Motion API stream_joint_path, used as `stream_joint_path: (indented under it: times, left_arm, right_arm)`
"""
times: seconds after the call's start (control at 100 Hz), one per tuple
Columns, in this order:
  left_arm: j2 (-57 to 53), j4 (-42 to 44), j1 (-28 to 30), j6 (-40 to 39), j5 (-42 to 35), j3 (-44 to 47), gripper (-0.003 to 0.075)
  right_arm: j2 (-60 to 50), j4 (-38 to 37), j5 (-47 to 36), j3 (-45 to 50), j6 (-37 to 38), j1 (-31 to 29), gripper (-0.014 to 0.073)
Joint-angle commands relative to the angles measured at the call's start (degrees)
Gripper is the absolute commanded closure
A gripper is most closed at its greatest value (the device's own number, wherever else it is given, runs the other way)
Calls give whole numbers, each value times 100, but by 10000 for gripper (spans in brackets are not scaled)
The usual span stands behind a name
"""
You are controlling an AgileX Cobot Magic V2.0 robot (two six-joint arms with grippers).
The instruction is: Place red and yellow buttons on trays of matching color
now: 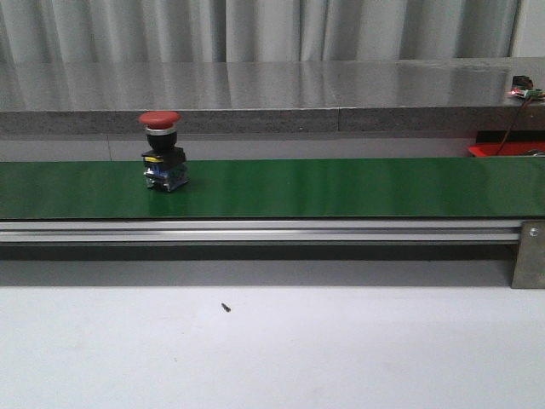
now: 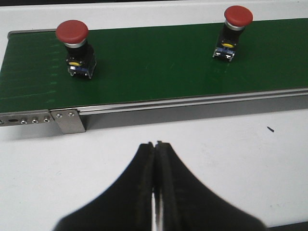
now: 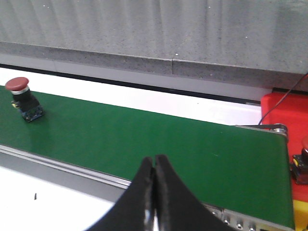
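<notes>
Standing upright on the green conveyor belt [image 1: 341, 187], a red button [image 1: 162, 153] with a mushroom cap and a black-and-blue base sits toward the belt's left part in the front view. The left wrist view shows a second red button [image 2: 73, 48] further along the same belt, near its end bracket, well apart from the first. At the belt's other end a red tray [image 3: 284, 120] lies just beyond the roller, and a third button [image 3: 302, 163] with a reddish cap stands on it at the picture's edge; it is cut off, so its colour is probably red but not certain. The left gripper [image 2: 155, 147] hangs above the white table [image 1: 272, 349] in front of the belt, its black fingers pressed together on nothing. The right gripper [image 3: 154, 159] hovers over the belt's near rail, fingers likewise together and bare.
</notes>
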Motion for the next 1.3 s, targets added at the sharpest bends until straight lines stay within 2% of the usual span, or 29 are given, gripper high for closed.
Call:
stream_joint_path:
  times: [0.0, 0.33, 0.56, 0.8, 1.18, 1.29]
  left_arm:
    - [5, -177, -37, -11, -380, -139, 740]
    - [15, -177, -37, -11, -380, -139, 740]
    - [15, -177, -37, -11, -380, -139, 740]
    - [15, -177, -37, -11, -380, -139, 740]
    - [15, -177, -37, -11, -380, -139, 740]
    - [15, -177, -37, -11, -380, -139, 740]
  right_arm:
    - [233, 1, 125, -437, -67, 12, 652]
    - [1664, -85, 1237, -2014, 29, 18, 652]
    - [2700, -116, 1609, -2682, 210, 149, 652]
    - [3541, -243, 1468, -3006, 222, 739, 652]
    - [4684, -352, 610, -3646, 364, 1745, 645]
    - [5007, -361, 520, -3906, 390, 1942, 571]
